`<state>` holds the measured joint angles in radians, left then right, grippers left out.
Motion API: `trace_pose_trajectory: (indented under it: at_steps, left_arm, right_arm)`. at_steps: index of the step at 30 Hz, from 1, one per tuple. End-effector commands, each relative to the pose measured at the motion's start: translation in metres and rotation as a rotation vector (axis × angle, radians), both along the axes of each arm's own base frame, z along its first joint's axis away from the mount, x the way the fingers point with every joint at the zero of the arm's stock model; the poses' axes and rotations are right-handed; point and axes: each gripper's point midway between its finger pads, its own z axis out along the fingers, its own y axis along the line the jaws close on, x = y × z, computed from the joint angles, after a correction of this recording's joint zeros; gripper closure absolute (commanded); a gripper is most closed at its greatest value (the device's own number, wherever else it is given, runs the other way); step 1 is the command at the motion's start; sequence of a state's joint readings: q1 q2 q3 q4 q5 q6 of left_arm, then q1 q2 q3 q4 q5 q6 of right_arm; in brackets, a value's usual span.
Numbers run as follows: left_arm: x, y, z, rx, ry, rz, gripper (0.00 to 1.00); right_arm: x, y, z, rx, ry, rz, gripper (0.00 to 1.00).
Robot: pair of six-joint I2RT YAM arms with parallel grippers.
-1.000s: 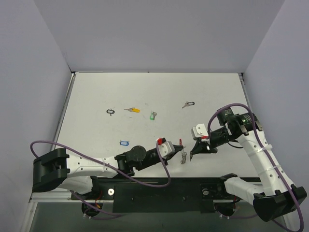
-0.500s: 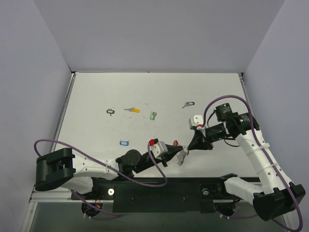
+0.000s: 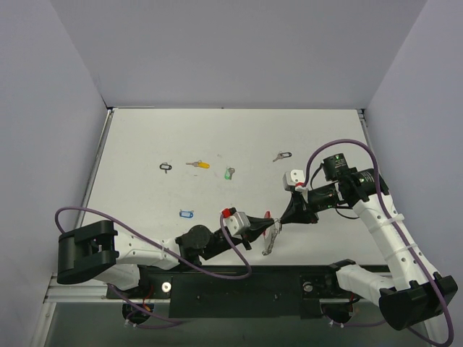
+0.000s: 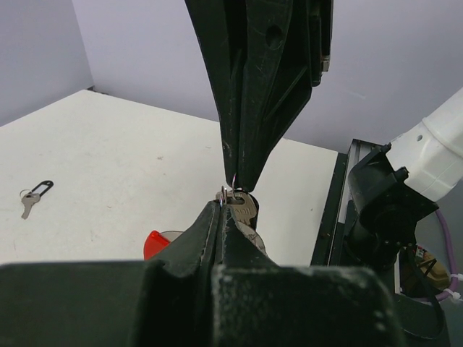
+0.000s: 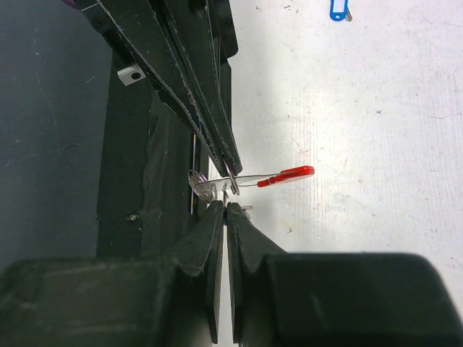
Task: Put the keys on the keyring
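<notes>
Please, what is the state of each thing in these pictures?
left hand: shut on the keyring's metal end
right hand: shut on the small ring of another key
keyring: pinched in the left hand only
yellow-tagged key: lying loose
green-tagged key: lying loose
blue-tagged key: lying loose
two black-tagged keys: lying loose, far apart

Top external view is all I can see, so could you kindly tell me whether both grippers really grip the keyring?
Observer: The left wrist view shows the left gripper shut on the keyring, at its silver ring.
Operator: Thank you; and the right one?
Observer: In the right wrist view the right gripper is shut too, pinching a key's own ring right beside the left gripper's hold.
Operator: Where does the red band point?
Observer: The red band sticks straight out from the ring, over the table.
</notes>
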<state>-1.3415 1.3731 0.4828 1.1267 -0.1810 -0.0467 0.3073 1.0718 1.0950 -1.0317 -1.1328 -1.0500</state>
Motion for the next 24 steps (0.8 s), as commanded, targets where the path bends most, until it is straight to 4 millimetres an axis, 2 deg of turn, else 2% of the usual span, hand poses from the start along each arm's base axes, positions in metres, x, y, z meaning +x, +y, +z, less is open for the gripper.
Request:
trace_pose_trajectory:
  at_steps: [1, 24]
  left_arm:
    - [-0.001, 0.003, 0.028, -0.115, -0.006, 0.005, 1.00]
    - [0.000, 0.000, 0.022, -0.113, 0.016, 0.008, 1.00]
  right_arm:
    - [-0.007, 0.005, 0.005, 0.046, 0.043, 0.016, 1.00]
    - [0.006, 0.009, 0.004, 0.048, 0.072, -0.047, 1.00]
